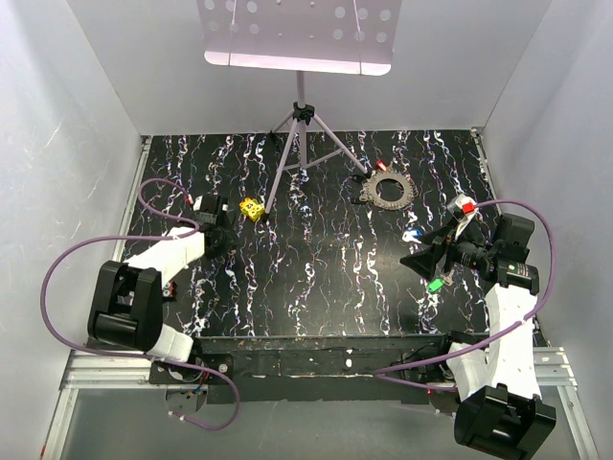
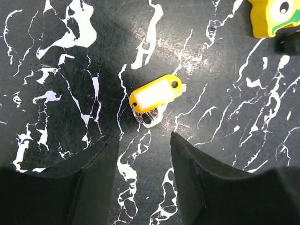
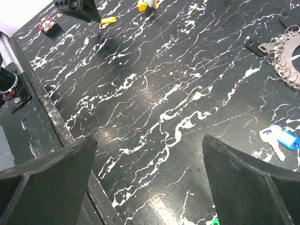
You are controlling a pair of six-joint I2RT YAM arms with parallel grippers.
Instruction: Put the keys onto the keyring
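My left claw (image 2: 144,140) is nearest. Its black fingers (image 2: 101,164) fill the bottom of the wrist view and stand apart, with only bare worktop (image 2: 56,70) between them and nothing clamped. Just ahead of the tips, not touching them, a yellow key tag (image 2: 156,93) lies flat. It has a white label, and a small wire ring sits at the end nearer me. Further ahead and to the right sits a yellow cube (image 2: 274,16).

My right claw (image 3: 149,140) is spread wide and holds nothing. Ahead of it on the right lies a blue key (image 3: 281,138), and beyond that the keyring (image 3: 288,61), fringed with grey metal. A green key (image 3: 214,221) peeps in close by my right finger. From above, a red key tag (image 1: 466,205) shows just beside the keyring.
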